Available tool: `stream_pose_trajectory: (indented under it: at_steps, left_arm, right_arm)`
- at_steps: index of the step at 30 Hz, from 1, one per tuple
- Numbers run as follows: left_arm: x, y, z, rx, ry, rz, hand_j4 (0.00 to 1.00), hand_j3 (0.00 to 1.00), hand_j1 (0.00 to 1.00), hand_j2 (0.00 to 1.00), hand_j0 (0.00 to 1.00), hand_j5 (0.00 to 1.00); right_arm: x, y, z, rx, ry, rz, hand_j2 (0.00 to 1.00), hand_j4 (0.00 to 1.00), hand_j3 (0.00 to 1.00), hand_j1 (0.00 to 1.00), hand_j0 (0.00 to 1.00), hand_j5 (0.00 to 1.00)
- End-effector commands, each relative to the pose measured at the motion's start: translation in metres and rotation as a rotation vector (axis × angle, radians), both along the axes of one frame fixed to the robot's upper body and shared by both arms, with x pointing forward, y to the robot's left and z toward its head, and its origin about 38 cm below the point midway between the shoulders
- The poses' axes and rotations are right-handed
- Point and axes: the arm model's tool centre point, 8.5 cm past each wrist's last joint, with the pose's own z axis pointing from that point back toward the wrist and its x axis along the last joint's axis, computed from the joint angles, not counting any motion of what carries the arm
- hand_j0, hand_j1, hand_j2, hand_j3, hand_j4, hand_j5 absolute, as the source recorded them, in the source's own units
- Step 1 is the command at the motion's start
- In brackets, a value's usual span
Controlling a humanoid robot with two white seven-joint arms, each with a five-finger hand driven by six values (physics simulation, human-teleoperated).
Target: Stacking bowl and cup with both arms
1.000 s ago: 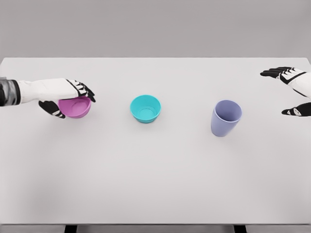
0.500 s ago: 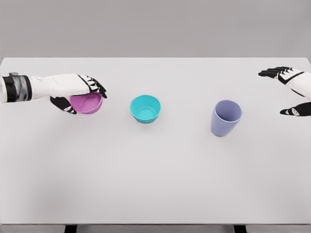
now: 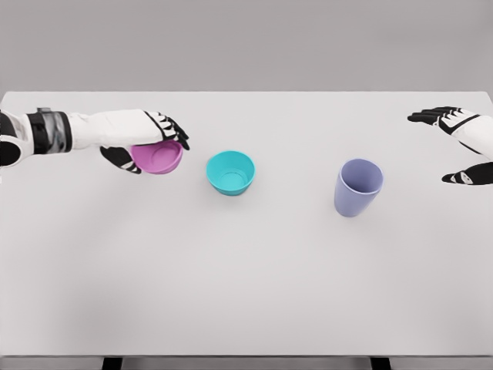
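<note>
A white table [image 3: 246, 293] fills most of the frame; a plain grey wall occupies the upper band behind it.

The left hand [image 3: 146, 139], at the upper left of the frame, grasps a pink bowl [image 3: 158, 157]. The fingers wrap over the far rim, and the thumb [image 3: 122, 158] sits against the near left side of the bowl. The bowl is tilted, opening toward the camera, and lies just left of a teal bowl [image 3: 230, 171] near the frame centre, apart from it. The left forearm extends almost horizontally from the left edge.

A lavender cup [image 3: 357, 186] stands upright right of centre, well apart from the right hand [image 3: 462, 146]. The right hand is at the right edge, fingers spread wide and empty, thumb below the fingers.
</note>
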Motion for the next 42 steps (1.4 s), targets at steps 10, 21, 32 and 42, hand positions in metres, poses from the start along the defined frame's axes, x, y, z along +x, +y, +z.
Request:
stream_pose_trajectory:
  at_steps: [10, 21, 32, 42]
  left_arm:
    - [0.003, -0.029, 0.001, -0.001, -0.029, -0.046, 0.68, 0.68, 0.68, 0.68, 0.68, 0.68]
    - [0.003, -0.052, 0.004, 0.004, -0.06, -0.09, 0.68, 0.68, 0.68, 0.68, 0.68, 0.68]
    - [0.0, -0.071, 0.005, 0.012, -0.085, -0.128, 0.68, 0.68, 0.68, 0.68, 0.68, 0.68]
    - [-0.003, -0.09, 0.003, 0.007, -0.096, -0.162, 0.68, 0.68, 0.68, 0.68, 0.68, 0.68]
  right_arm:
    - [0.001, -0.001, 0.002, 0.006, -0.002, -0.002, 1.0, 1.0, 1.0, 1.0, 1.0, 1.0]
    - [0.001, -0.002, 0.002, 0.004, -0.001, -0.005, 1.0, 1.0, 1.0, 1.0, 1.0, 1.0]
    - [0.001, -0.003, 0.002, 0.002, -0.001, -0.006, 1.0, 1.0, 1.0, 1.0, 1.0, 1.0]
    - [0.0, -0.003, 0.002, 0.0, 0.001, -0.004, 1.0, 1.0, 1.0, 1.0, 1.0, 1.0]
